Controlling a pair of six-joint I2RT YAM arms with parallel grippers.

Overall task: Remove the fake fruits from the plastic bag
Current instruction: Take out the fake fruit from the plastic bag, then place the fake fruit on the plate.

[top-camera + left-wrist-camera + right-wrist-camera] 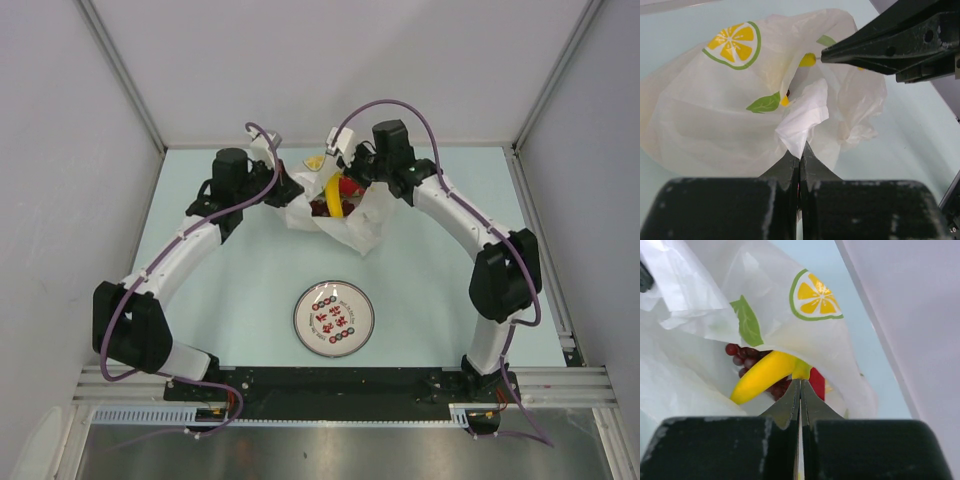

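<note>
The plastic bag (pixel 345 215) lies crumpled at the far middle of the table, its mouth open. My left gripper (pixel 292 193) is shut on a fold of the bag's rim (pixel 802 117). My right gripper (pixel 350 180) is at the bag's mouth, shut on the greenish stem end of the yellow banana (pixel 765 375), which also shows from above (pixel 332 190). Dark grapes (pixel 742 357) and a red fruit (pixel 816 382) lie under the banana inside the bag (pixel 700 305). In the left wrist view the right fingers (pixel 880 47) reach in with a yellow tip (pixel 807 60) at their end. The lemon is hidden.
A round white plate (pixel 334 318) with red marks sits on the table nearer the arm bases, in front of the bag. Grey walls close in the table at the left, right and back.
</note>
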